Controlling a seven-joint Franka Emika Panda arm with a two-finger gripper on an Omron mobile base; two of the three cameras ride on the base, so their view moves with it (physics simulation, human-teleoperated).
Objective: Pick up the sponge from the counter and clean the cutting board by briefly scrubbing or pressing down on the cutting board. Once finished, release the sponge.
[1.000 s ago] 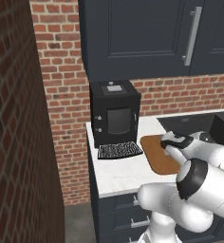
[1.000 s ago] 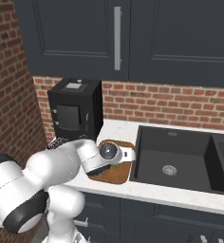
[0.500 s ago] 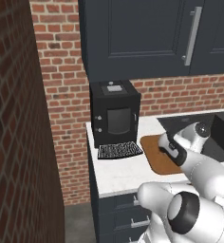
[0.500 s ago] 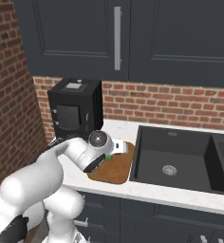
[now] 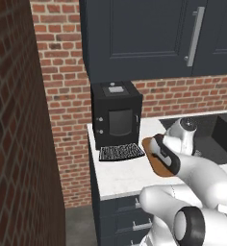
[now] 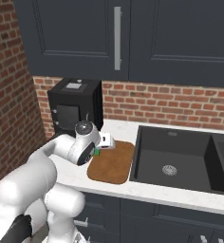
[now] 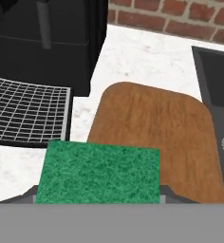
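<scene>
The gripper (image 7: 98, 199) is holding the sponge (image 7: 98, 172), its jaws pressed in against the block's two sides, with the green scrubbing face filling the lower middle of the hand view and a sliver of each dark finger showing at the block's lower corners. Over the last second the arm has been swinging: a second ago the hand was sitting low over the middle to far part of the cutting board (image 6: 113, 162), and now it is further left, so that in the right base view the sponge (image 6: 97, 152) is showing as a small green spot at the board's far left corner, just under the white hand. The jaws have been easing only a touch tighter over that time, which reads as a grip settling rather than letting go. From the hand view the sponge is hanging over the seam between the white counter (image 7: 147, 57) and the board's left edge, with the black ribbed mat (image 7: 26, 111) and the black coffee machine (image 6: 76, 103) just to the side and the sink (image 6: 180, 156) beyond the board. The pickup looks done; whether the sponge is pressing on the wood cannot be told, so scrubbing and release are probably remaining.
</scene>
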